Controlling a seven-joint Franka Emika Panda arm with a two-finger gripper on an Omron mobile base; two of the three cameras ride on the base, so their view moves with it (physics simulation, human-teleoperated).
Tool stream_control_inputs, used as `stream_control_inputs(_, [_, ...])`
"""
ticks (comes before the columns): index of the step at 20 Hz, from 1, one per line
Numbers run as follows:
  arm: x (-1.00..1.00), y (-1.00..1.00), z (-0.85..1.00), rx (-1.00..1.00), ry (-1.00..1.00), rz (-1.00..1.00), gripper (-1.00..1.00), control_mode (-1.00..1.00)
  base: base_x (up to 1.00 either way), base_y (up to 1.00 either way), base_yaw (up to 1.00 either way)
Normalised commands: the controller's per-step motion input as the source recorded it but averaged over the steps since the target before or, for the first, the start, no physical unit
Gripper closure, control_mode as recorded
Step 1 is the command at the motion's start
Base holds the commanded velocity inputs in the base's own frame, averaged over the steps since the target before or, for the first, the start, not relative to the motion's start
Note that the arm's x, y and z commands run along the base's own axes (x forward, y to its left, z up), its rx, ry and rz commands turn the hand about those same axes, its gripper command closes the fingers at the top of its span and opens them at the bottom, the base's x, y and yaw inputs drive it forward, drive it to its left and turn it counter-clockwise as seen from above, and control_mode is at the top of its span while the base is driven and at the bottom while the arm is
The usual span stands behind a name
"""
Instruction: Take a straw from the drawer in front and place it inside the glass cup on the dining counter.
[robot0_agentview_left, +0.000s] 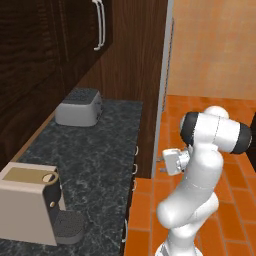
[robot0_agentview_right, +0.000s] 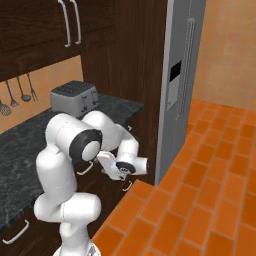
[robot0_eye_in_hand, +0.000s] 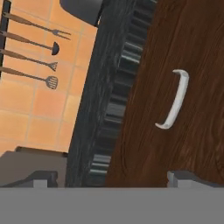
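The drawer (robot0_eye_in_hand: 192, 61) is a dark brown wooden front with a small silvery handle (robot0_eye_in_hand: 175, 100); it is closed and sits just under the black counter edge. My gripper (robot0_eye_in_hand: 111, 180) faces that front from a short distance, jaws open wide, nothing between the fingertips (robot0_eye_in_hand: 183, 177). From the left base view the gripper (robot0_agentview_left: 161, 162) hangs beside the cabinet's drawer stack (robot0_agentview_left: 135, 167), level with the upper handles. The straw, the glass cup and the dining counter are out of view.
A black speckled counter (robot0_agentview_left: 100, 155) carries a silver toaster (robot0_agentview_left: 79, 107) and a beige coffee machine (robot0_agentview_left: 32, 202). Utensils (robot0_eye_in_hand: 39, 48) hang on the orange wall. A tall steel fridge (robot0_agentview_right: 182, 75) stands right of the cabinets, above an orange tile floor (robot0_agentview_right: 200, 200).
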Motion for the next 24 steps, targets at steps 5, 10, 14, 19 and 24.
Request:
stream_control_inputs(5, [0.14,0.23,-0.6,0.1,0.0,0.03,-1.0,-1.0,0.0,0.0,0.0])
stream_control_inputs(10, [0.35,0.19,-0.38,0.14,0.0,0.04,-1.0,-1.0,0.0,0.0,0.0])
stream_control_inputs(14, [0.07,0.46,-0.22,0.12,0.0,0.05,-1.0,-1.0,0.0,0.0,0.0])
stream_control_inputs(19, [0.18,0.41,-0.15,0.08,0.0,0.0,-1.0,-1.0,0.0,0.0,0.0])
stream_control_inputs(24, [0.4,0.13,-0.2,0.02,0.0,0.0,-1.0,-1.0,0.0,0.0,0.0])
